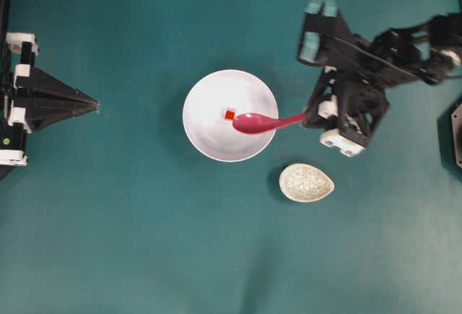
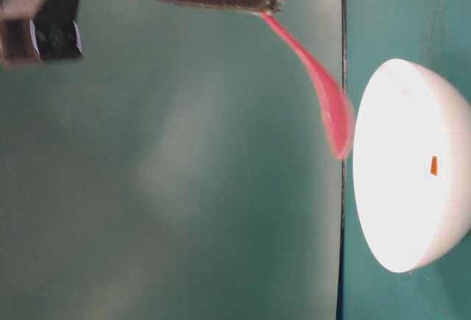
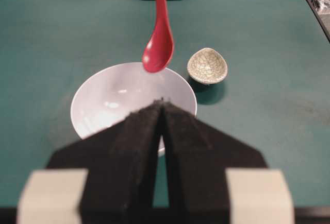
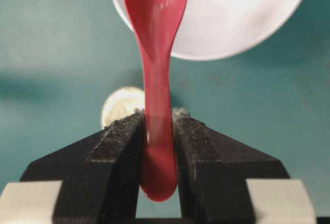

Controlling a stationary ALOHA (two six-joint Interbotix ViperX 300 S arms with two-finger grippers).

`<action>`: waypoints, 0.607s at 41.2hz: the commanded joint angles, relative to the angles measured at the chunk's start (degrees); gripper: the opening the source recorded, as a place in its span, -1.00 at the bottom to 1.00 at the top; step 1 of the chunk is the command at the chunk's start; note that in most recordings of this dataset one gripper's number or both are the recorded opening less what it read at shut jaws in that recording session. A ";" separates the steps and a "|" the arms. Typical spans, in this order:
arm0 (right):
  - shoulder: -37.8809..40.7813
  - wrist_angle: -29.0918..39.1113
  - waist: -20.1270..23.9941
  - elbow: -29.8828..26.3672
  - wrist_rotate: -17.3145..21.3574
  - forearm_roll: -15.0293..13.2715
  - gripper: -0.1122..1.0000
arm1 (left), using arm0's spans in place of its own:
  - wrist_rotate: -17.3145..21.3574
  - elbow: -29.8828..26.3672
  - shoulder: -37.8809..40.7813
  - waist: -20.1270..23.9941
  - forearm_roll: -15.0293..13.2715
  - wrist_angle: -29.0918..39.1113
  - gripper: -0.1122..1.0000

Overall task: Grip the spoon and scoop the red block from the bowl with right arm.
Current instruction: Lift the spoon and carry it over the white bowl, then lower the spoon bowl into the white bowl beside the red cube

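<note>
My right gripper [image 1: 306,118] [image 4: 157,118] is shut on the handle of the pink-red spoon [image 1: 256,122] [image 4: 156,54]. The spoon points left, with its scoop over the right part of the white bowl [image 1: 198,133]. In the table-level view the spoon [image 2: 324,99] slopes down from the gripper [image 2: 268,0], its scoop clear of the bowl [image 2: 397,210]. The tiny red block [image 1: 229,115] [image 2: 433,165] lies inside the bowl, just left of the scoop's tip from overhead. My left gripper [image 1: 96,105] [image 3: 163,102] rests shut at the far left, holding nothing.
A small oval crackle-patterned dish [image 1: 307,182] [image 3: 207,65] stands on the teal table just right of and below the bowl, under the right arm's reach. A dark fixture [image 1: 453,137] sits at the right edge.
</note>
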 commanded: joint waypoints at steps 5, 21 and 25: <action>6.59 10.11 -0.88 -10.02 -0.09 -2.55 -0.37 | -0.09 -1.49 0.44 -0.09 0.18 -0.44 -0.80; 15.56 19.07 -0.88 -18.81 -0.26 -10.20 -0.37 | -0.09 -1.49 0.35 -0.09 0.18 -0.35 -0.80; 16.52 19.07 -0.79 -18.72 -0.53 -11.16 -0.37 | -0.09 -1.58 0.35 -0.09 0.18 -0.35 -0.80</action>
